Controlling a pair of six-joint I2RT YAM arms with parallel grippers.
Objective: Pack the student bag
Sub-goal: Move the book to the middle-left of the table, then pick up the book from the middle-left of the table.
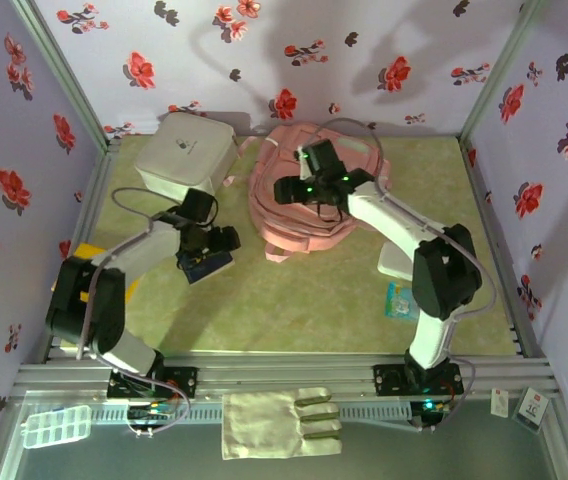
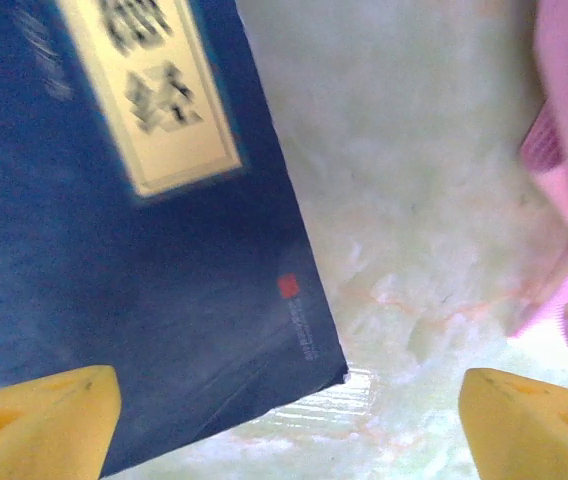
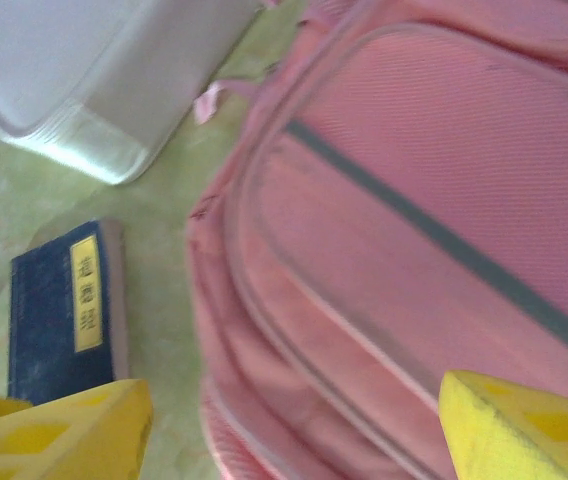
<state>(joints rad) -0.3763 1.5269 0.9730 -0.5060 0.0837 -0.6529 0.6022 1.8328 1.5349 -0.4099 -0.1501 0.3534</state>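
White box (image 1: 184,152) at far left of green mat (image 1: 294,300). Blue book (image 3: 59,310) flat nearby, apart. Teal packet (image 1: 401,300) right. Cloth (image 1: 279,423), clear case (image 1: 56,425) along front ledge.

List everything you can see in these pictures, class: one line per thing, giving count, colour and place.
backpack: one, pink, far middle of the table
box: one, white, far left, beside the backpack
book: one, dark blue with a pale label, left of the backpack
packet: one, teal, near right
yellow thing: one, left edge, partly hidden
cloth: one, cream, glove-like, on the near ledge
case: one, clear, near left corner
table: one, pale green top
left arm: one, black and white, jaws open above the book
right arm: one, black and white, jaws open above the backpack
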